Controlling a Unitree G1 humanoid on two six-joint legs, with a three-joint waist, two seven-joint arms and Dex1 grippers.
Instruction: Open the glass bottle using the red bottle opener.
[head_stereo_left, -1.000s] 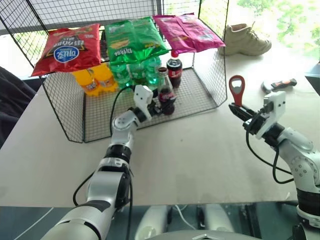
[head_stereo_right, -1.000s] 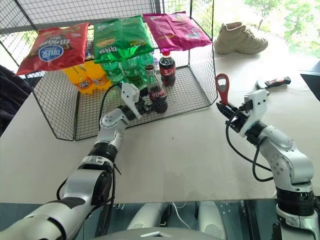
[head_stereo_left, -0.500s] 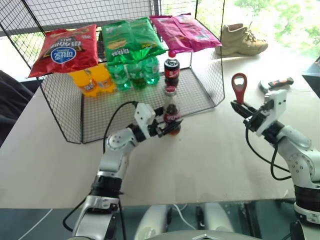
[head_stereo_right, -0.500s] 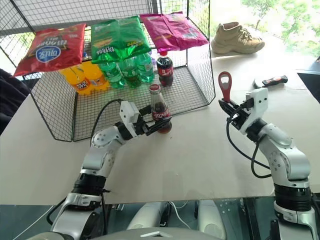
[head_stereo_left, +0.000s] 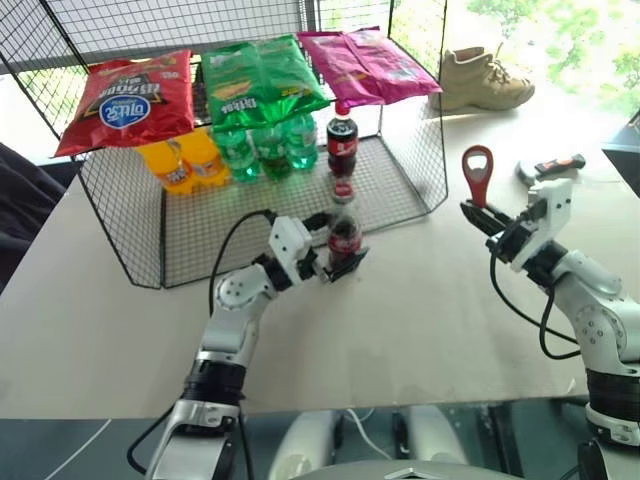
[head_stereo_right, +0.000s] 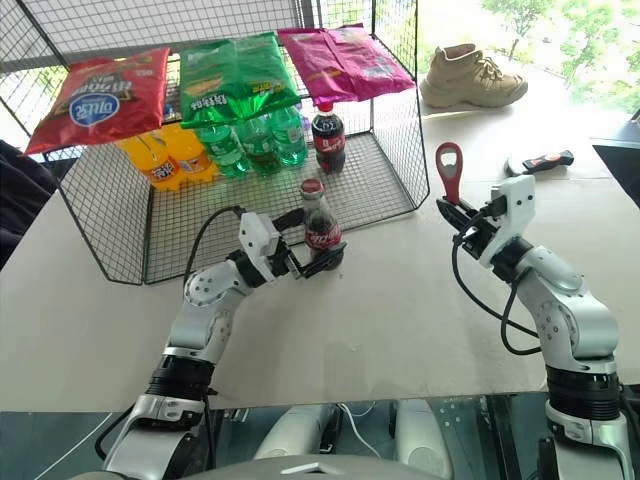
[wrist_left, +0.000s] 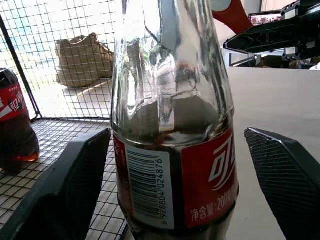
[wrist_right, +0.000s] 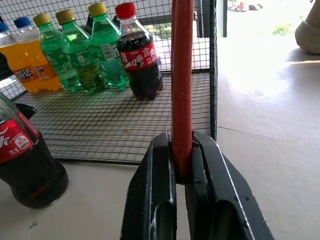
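**Glass bottle stands between spread fingers; opener held upright on the right**

At the far left of the wire rack (head_stereo_left: 120, 215), a red snack bag (head_stereo_left: 125, 98) lies on top, with orange soda bottles (head_stereo_left: 185, 160) below it. Next come a green snack bag (head_stereo_left: 262, 80) over green soda bottles (head_stereo_left: 268, 148), then a pink snack bag (head_stereo_left: 370, 62) and a plastic cola bottle (head_stereo_left: 343, 143) with a red cap standing on the rack's mesh floor.

In front of the rack, the left gripper (head_stereo_left: 336, 248) reaches toward the glass bottle (head_stereo_left: 344, 236), which stands upright on the tabletop (head_stereo_left: 400, 300) just at the rack's front edge. Its fingers (wrist_left: 65, 190) are spread wide, one on each side of the bottle's lower body; in the left wrist view a gap shows between each finger and the glass, so the bottle is released, not grasped. The bottle carries a red label and still has its cap on.

To the right, well apart from the bottle, the right gripper (head_stereo_left: 482, 218) is clenched on the handle of the red bottle opener (head_stereo_left: 475, 174), which stands upright with its ring head at the top.

Farther right on the tabletop lies a hammer (head_stereo_left: 555, 166) with an orange and black handle, and a beige shoe (head_stereo_left: 482, 80) sits behind the rack's right end.
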